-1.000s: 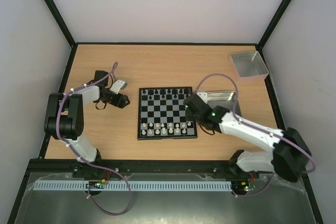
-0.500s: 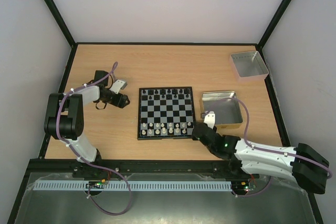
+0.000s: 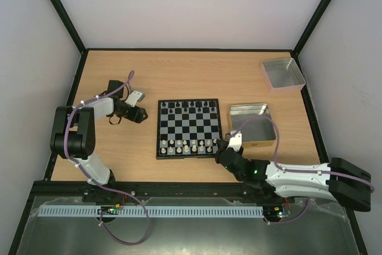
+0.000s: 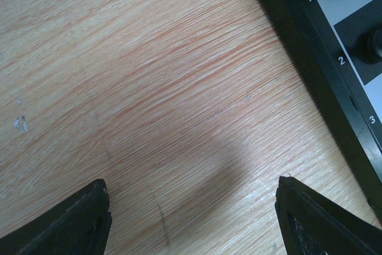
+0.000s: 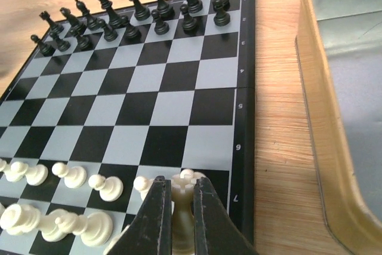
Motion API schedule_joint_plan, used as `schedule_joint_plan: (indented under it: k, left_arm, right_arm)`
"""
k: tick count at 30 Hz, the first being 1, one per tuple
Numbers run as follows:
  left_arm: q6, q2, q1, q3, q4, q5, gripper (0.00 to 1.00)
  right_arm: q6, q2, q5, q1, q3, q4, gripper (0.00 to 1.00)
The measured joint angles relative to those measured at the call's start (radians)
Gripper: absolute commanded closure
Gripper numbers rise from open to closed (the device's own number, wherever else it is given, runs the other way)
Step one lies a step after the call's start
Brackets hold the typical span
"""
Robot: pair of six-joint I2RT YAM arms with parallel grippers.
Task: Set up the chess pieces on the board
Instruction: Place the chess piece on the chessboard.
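Chess pieces [image 3: 188, 107] are standing on the board [image 3: 189, 128] in two groups, and one more is sitting in the right gripper [image 5: 179, 181]. In the right wrist view, that gripper is pinching a cream rook [image 5: 182, 195] between its two dark fingers [image 5: 156, 219], which are pressing against the rook's sides. The rook's notched top is showing above the fingertips. Its base is hidden, so whether it is touching the board cannot be told. It is sitting over the board's corner squares, beside the rim numeral 7.

The white pieces [image 5: 106, 187] are lining up just left of the fingers and trailing away to the left in two rows. The black pieces [image 5: 142, 11] are standing in two rows far ahead of the gripper, at the opposite edge of the board. The rows of squares between the two groups are lying bare. A tan-rimmed tray [image 5: 316, 117] is lying close to the gripper's right, on the table [image 3: 179, 73] beside the board.

The left gripper [image 4: 191, 181] is hovering over bare wood with its fingers spread wide and nothing between them. The board's rim, numbered 1 to 3, is running ahead of it and to its right.
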Motion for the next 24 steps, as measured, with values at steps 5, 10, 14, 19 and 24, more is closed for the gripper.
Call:
schedule_joint_plan:
  k: [5,10,14,19,24]
  left_arm:
    - [0.000,0.000,0.000,0.000,0.000,-0.001,0.24]
    - [0.000,0.000,0.000,0.000,0.000,-0.001,0.24]
    - [0.000,0.000,0.000,0.000,0.000,-0.001,0.24]
    - [0.000,0.000,0.000,0.000,0.000,-0.001,0.24]
    - [0.000,0.000,0.000,0.000,0.000,-0.001,0.24]
  right_arm:
    - [0.036,0.091,0.091,0.100,-0.019,0.052,0.98]
    - [0.098,0.122,0.213,0.197,-0.031,0.054,0.98]
    - [0.128,0.102,0.269,0.207,-0.040,0.057,0.98]
    - [0.147,0.109,0.297,0.207,-0.047,0.061,0.98]
    - [0.158,0.161,0.296,0.207,-0.047,0.073,0.98]
